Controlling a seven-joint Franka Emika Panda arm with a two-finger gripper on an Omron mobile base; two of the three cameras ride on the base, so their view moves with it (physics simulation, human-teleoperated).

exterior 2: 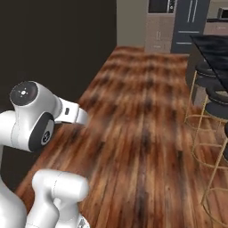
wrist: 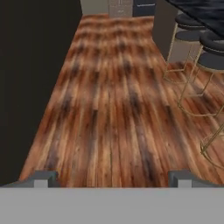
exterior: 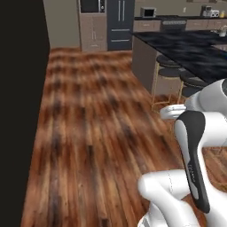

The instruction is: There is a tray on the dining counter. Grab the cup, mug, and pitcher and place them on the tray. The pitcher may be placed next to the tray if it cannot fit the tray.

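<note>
The jaws [wrist: 113, 178] stand wide and released, grasping nothing, their two tips [wrist: 43, 178] over bare wooden floor [wrist: 109, 109]. The black marble worktop [exterior: 195, 51] lies ahead and to the right of the arm [exterior: 195, 150], with dark round stools [exterior: 170, 66] on gold legs lined along its near side, between the worktop and the open floor.

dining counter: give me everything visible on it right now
The dining counter is a long island with a glossy black marble top veined in white, over a plain grey-brown side panel. It stands on the wood floor at the right of the left base view and runs back toward the kitchen wall. Round dark-cushioned stools on thin gold frames stand along its near side, seats partly under the overhang. A small pale item sits at its far right edge, too small to identify. The right base and hand views show its dark corner above the stools.
</note>
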